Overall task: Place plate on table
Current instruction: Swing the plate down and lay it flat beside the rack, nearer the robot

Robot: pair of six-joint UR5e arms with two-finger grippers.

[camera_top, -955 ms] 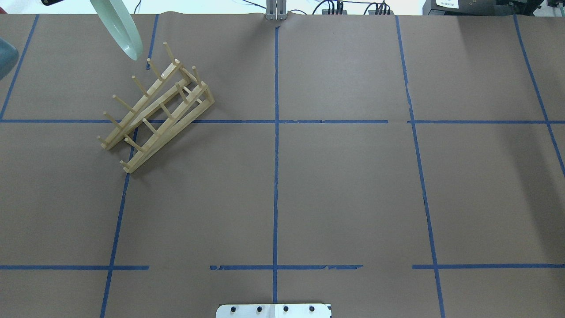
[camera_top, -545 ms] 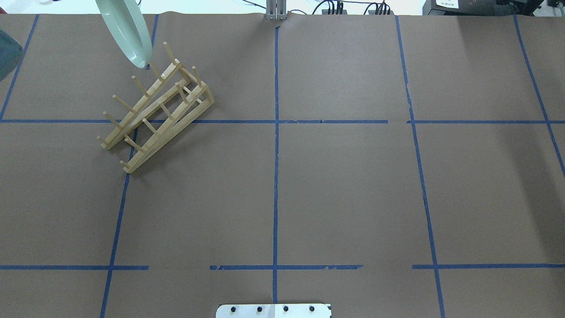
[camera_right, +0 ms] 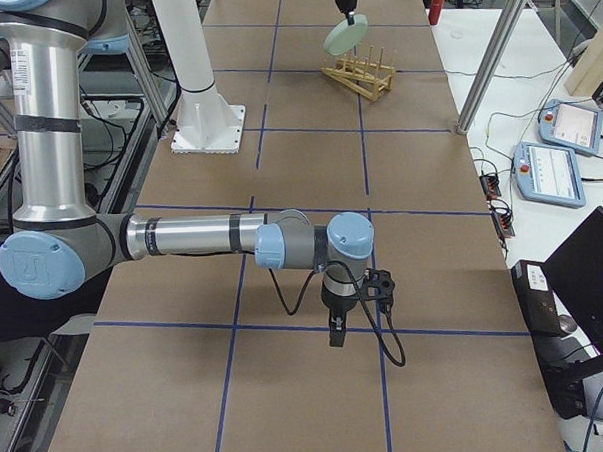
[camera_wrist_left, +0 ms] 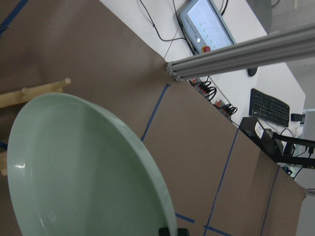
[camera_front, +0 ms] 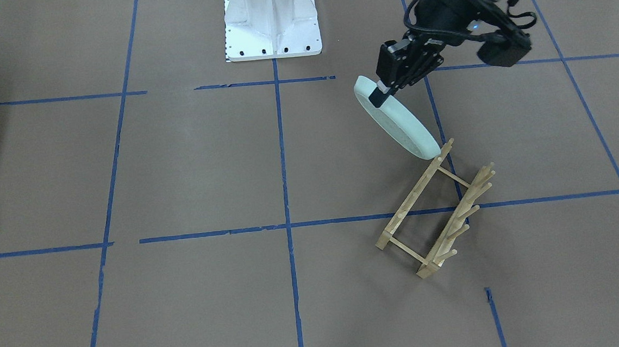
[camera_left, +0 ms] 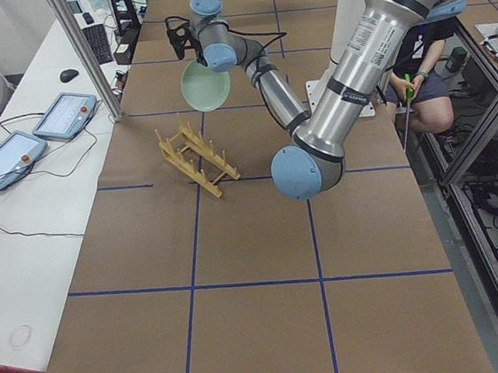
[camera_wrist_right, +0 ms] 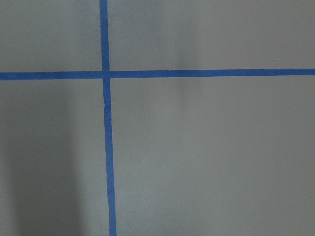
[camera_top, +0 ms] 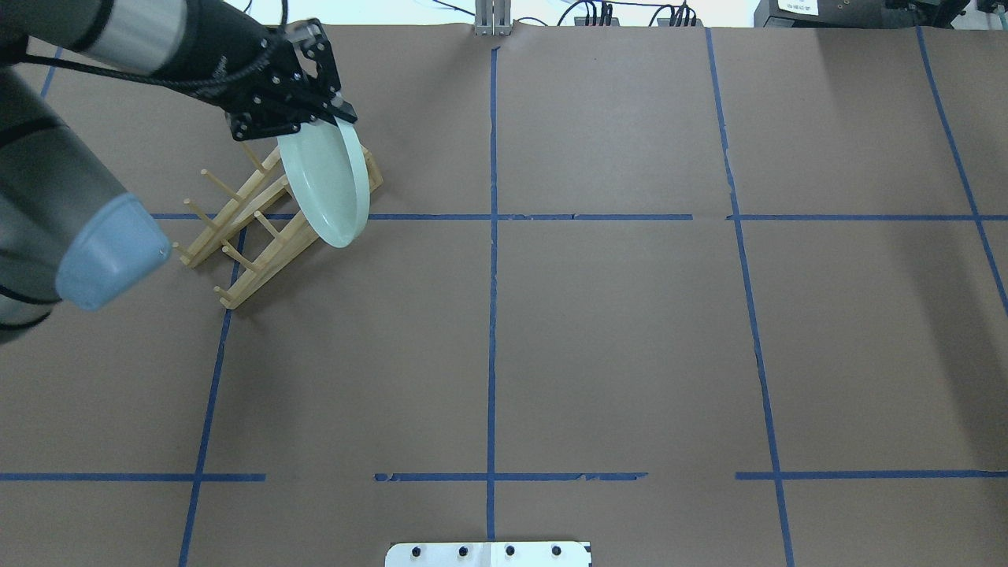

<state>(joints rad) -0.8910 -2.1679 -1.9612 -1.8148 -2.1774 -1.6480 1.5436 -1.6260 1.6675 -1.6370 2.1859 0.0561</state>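
The pale mint-green plate hangs tilted on edge in the air, its low rim just over the near end of the wooden peg rack. My left gripper is shut on the plate's upper rim. The front view shows the plate clamped at its top by the left gripper, above the brown taped table. The left wrist view is filled at its lower left by the plate. My right gripper points down near the table far from the rack, seen only in the exterior right view, so I cannot tell whether it is open or shut.
The rack lies aslant on a blue tape line on the robot's left half. The white robot base stands at the table's near edge. Tablets and cables lie on the white bench beyond the far edge.
The plate has come down and rightward from the top-left corner of the overhead view to over the rack. The left arm and gripper now show in that view.
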